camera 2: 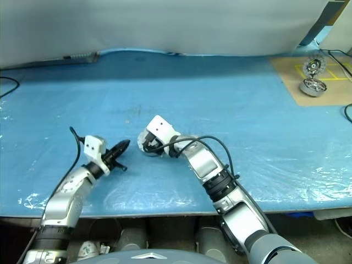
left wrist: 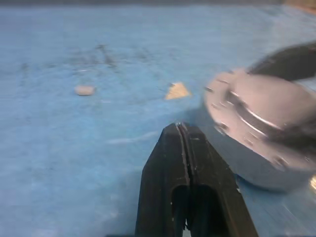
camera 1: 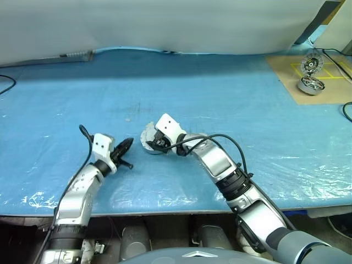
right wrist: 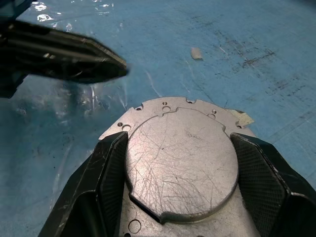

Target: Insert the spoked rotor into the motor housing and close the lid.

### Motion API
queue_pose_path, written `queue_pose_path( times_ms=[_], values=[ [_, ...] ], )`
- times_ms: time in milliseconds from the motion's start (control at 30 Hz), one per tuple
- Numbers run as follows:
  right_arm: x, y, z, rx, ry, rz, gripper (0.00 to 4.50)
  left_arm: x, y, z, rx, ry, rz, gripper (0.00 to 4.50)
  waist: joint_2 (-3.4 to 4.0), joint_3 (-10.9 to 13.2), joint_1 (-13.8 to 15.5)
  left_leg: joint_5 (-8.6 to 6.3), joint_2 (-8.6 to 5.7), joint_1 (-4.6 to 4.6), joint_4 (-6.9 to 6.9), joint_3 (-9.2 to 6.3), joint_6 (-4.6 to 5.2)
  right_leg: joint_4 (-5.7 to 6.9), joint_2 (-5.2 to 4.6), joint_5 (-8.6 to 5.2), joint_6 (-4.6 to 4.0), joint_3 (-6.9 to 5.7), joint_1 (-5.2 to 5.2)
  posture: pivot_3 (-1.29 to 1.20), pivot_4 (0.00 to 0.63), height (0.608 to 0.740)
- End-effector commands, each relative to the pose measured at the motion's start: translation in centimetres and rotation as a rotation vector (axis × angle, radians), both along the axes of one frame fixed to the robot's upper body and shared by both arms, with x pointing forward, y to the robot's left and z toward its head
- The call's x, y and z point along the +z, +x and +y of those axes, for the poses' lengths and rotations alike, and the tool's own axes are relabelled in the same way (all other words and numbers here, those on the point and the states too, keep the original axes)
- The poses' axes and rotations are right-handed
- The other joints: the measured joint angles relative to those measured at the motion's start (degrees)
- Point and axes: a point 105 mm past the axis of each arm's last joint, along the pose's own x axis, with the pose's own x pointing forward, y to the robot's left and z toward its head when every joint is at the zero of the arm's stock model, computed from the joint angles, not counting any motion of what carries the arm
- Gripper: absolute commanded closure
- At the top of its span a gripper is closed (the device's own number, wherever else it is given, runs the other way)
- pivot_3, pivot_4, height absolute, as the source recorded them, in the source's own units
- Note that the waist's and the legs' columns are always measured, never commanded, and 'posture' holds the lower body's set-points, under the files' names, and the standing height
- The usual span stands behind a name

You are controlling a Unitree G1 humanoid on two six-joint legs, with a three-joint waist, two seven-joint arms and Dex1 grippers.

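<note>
Lid betw. right gripper fingers

We see our left gripper pinched closed, pointing toward three o'clock; our right gripper partly open.

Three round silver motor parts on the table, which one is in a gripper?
The grey disc-topped round part mid-table, clamped by the right gripper. The two silver motors sit untouched on the brown mat far right.

Head stereo pair overlooking blue table, wrist cameras close, low
</note>
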Motion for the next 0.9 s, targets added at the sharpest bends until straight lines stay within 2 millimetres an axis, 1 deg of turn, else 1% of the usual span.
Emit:
queue_pose_path(
  times_ms=[33,133,233,333,533,767,833,900],
  values=[
    [-4.0,-0.2,-2.1,-0.062,-0.122,0.114,1.52,2.1,1.2,0.5,0.036,-0.108,0.076,4.48,0.00,0.00,-0.06,0.00,0.00,0.00,0.00,0.00,0.00,0.00,0.00,0.00,-0.01,0.00,0.00,0.00,0.150,0.740],
    [-4.0,-0.1,-2.1,-0.066,-0.123,0.113,1.52,2.9,1.7,-0.4,-0.041,-0.214,0.192,4.48,0.00,0.00,-0.06,0.00,-0.01,-0.04,-0.01,0.00,-0.01,-0.02,0.01,0.01,-0.02,0.00,-0.01,0.00,0.150,0.740],
    [-4.0,-0.1,-2.1,-0.068,-0.125,0.112,1.52,3.5,1.2,-1.7,-0.145,-0.281,0.250,4.48,0.01,0.00,-0.06,0.01,-0.03,-0.07,-0.01,0.00,-0.01,-0.03,0.00,0.01,-0.02,0.00,-0.01,0.00,0.150,0.740],
    [-4.0,0.0,-2.1,-0.069,-0.126,0.111,1.52,3.5,0.9,-2.3,-0.199,-0.309,0.285,4.48,0.00,0.00,-0.04,0.01,-0.04,-0.08,-0.01,0.00,-0.01,-0.04,0.00,0.01,-0.02,0.00,-0.01,0.00,0.150,0.740],
    [-3.9,0.1,-2.1,-0.069,-0.127,0.107,1.52,1.9,0.4,-3.4,-0.239,-0.271,0.353,4.48,0.00,0.00,-0.04,0.00,-0.03,-0.08,-0.03,-0.01,-0.01,-0.07,0.00,-0.05,0.08,-0.01,-0.01,0.00,0.150,0.740],
    [-3.9,0.1,-2.2,-0.067,-0.132,0.103,1.52,0.1,0.0,-4.1,-0.243,-0.231,0.414,4.48,0.04,-0.02,-0.01,0.00,-0.03,-0.07,-0.06,-0.02,0.00,-0.10,-0.01,-0.19,0.33,-0.01,0.01,0.00,0.150,0.740],
    [-3.7,0.0,-2.0,-0.056,-0.123,0.098,1.52,-0.1,-0.1,-4.4,-0.249,-0.226,0.423,4.48,0.06,-0.04,0.05,0.00,-0.04,-0.07,-0.06,-0.02,0.00,-0.11,-0.03,-0.21,0.36,-0.01,0.02,0.00,0.150,0.740],
    [-3.1,-0.1,-1.9,-0.045,-0.091,0.094,1.52,-0.1,-0.1,-4.6,-0.252,-0.228,0.424,4.48,0.11,-0.06,0.09,0.00,-0.05,-0.05,-0.06,-0.02,0.00,-0.12,-0.04,-0.23,0.39,-0.02,0.05,0.00,0.150,0.740]
  ],
)
